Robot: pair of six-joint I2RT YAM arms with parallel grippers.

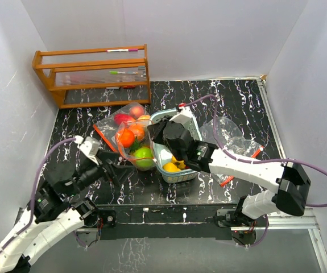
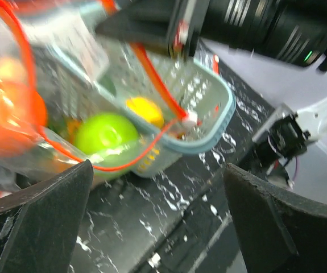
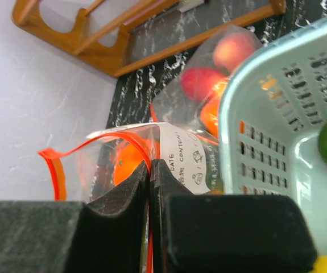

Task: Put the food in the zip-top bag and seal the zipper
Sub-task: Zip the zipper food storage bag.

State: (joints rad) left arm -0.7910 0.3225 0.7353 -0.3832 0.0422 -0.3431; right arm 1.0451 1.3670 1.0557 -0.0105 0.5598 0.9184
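The zip-top bag (image 1: 130, 133) sits mid-table, pushed right up against the left side of the teal basket (image 1: 181, 176). Through the plastic you can see a green fruit (image 1: 143, 156) at the near end, an orange fruit (image 1: 127, 137) behind it and a red fruit (image 1: 122, 118) in another bag behind this one. A yellow fruit (image 1: 171, 166) sits in the basket. The right gripper (image 3: 150, 170) is clamped tight on the bag's orange-zipper rim, right by the printed label. The left gripper (image 2: 157, 170) is spread wide with nothing in it, moving just in front of the bag, green fruit dead ahead. There's a third clear bag (image 1: 231, 136) lying right of the basket, and a wooden rack (image 1: 92, 74) at the back left.
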